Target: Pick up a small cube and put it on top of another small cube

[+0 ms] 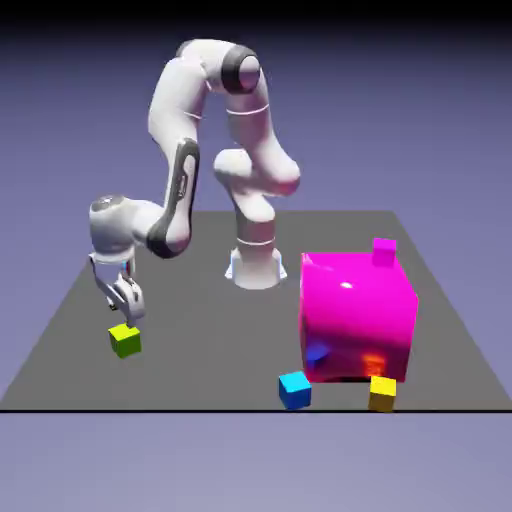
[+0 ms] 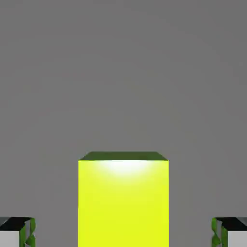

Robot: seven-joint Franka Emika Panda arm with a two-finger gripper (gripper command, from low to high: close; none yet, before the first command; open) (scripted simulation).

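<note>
On the grey counter (image 1: 200, 330), near the exterior view's left, the small lime cube (image 1: 125, 340) was seen, with a bright yellow-green top and darker olive sides. The tool (image 1: 127, 308) was held just above it, spread wide, with nothing gripped. In the hand view the lime cube (image 2: 123, 202) was shown large between the two finger tips (image 2: 17, 231), apart from both. The tiny pink cube (image 1: 384, 251) was set on top of the huge pink cube (image 1: 357, 318), well apart.

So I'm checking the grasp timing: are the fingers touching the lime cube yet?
Apart. The hand view shows grey table between each of the fingers and the lime cube; the gripper is open.
</note>
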